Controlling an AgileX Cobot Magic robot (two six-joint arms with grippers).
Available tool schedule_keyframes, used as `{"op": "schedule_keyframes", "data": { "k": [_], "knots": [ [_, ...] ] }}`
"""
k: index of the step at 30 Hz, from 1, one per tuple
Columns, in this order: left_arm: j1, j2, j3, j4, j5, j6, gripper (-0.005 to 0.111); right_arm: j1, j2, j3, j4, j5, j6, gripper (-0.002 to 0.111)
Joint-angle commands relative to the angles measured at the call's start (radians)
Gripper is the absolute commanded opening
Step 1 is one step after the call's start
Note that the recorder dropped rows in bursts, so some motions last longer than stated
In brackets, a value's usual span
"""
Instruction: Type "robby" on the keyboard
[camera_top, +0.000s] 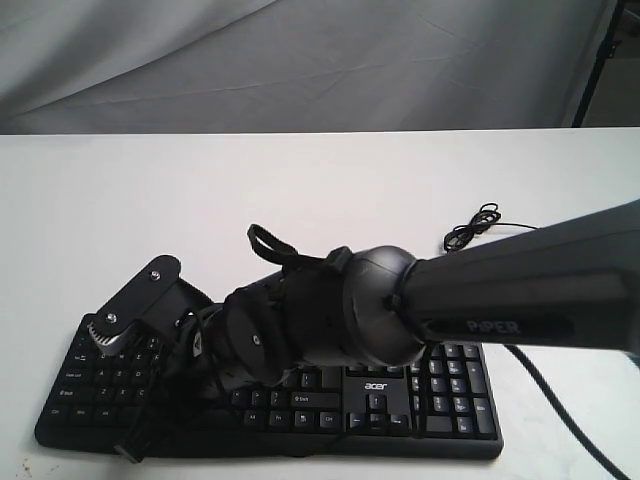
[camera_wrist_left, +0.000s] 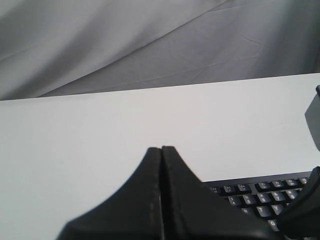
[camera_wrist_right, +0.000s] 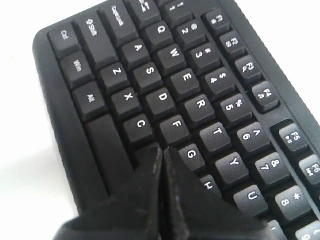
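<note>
Above keyboard, right arm; cable behind

keyboard: matt black plastic | table: smooth white | backdrop: grey cloth

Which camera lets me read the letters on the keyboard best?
The right wrist view: it shows the keyboard up close, with legends like Q, W, E, R readable. The exterior view shows its full width, but the arm hides the middle and the legends are tiny. The left wrist view catches only a blurry corner.

Bright, even light — soft blur
</note>
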Motion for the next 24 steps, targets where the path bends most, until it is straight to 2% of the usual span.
{"op": "schedule_keyframes", "data": {
  "k": [1, 16, 24],
  "knots": [
    [-0.006, -0.003, 0.004, 0.005, -0.007, -0.003, 0.0, -0.002, -0.01, -0.006, -0.013, -0.007, -0.002, 0.0],
    [-0.006, -0.003, 0.004, 0.005, -0.007, -0.003, 0.0, -0.006, -0.002, -0.006, -0.011, -0.004, 0.0, 0.0],
    [-0.006, -0.003, 0.004, 0.005, -0.007, -0.003, 0.0, -0.078, -0.046, -0.051, -0.027, 0.045, 0.024, 0.0]
  ]
}}
